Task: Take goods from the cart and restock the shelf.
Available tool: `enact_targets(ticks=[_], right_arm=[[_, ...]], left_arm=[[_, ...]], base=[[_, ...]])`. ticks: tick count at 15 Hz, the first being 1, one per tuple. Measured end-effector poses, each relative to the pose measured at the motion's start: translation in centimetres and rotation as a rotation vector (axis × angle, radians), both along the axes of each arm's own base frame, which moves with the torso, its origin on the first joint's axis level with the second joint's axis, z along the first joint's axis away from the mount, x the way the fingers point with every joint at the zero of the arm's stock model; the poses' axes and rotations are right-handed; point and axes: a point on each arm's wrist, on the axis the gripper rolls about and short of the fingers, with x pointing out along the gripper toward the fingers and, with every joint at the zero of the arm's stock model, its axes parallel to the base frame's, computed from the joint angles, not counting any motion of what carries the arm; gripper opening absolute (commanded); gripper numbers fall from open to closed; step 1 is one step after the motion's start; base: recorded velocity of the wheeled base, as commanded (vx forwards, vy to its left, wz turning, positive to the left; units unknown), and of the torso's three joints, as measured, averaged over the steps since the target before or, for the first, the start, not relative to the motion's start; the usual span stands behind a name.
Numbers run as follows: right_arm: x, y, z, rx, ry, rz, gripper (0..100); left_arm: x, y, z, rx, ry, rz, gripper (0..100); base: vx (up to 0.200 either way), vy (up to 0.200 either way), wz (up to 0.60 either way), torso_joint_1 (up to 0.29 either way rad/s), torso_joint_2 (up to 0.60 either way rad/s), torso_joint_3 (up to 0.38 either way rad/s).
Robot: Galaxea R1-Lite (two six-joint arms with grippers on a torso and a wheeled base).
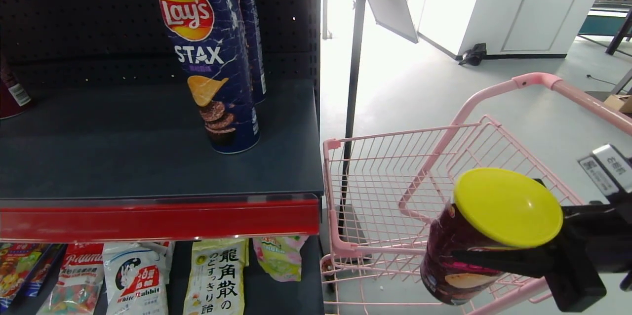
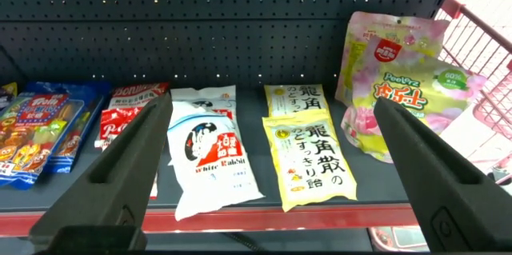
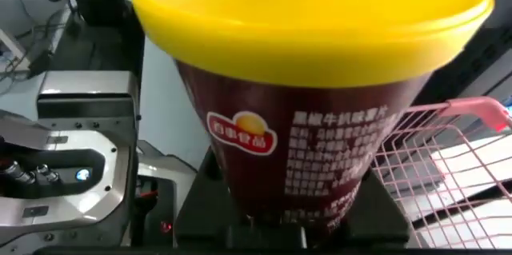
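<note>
Yellow-lidded can (image 1: 508, 206) is clamped in the right gripper (image 1: 469, 260) above the cart (image 1: 395, 167), well off the shelf (image 1: 148, 157), where the standing blue cans (image 1: 217, 58) could be toppled by a careless swing-in.

right gripper (image 1: 469, 253) clamping can (image 1: 508, 206), left gripper (image 2: 272, 103) spread

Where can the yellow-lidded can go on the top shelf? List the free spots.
Widest bare patch: top shelf between the dark red can at its left edge and the blue cans. A strip is free between the blue cans and the red rail. The lower shelf is crowded with snack bags.
</note>
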Motion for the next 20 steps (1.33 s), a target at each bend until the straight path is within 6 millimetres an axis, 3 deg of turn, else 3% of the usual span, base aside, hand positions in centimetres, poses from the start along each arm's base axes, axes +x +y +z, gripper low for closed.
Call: enact_targets(ticks=[9, 14, 20], right_arm=[[-1.0, 1.4, 1.0, -0.063, 0.005, -0.045, 0], [-1.2, 1.3, 1.2, -0.051, 0.030, -0.051, 0], [-2.1, 1.4, 2.0, -0.059, 0.222, -0.077, 0]], left_arm=[[0.0, 0.0, 0.0, 0.000, 0.001, 0.000, 100], [0.0, 0.0, 0.0, 0.000, -0.001, 0.000, 100], [0.0, 0.0, 0.0, 0.000, 0.000, 0.000, 100]], base=[[0.000, 0.000, 0.00, 0.006, -0.02, -0.011], [0.000, 0.000, 0.00, 0.166, -0.45, -0.274], [0.000, 0.000, 0.00, 0.229, -0.56, -0.330]])
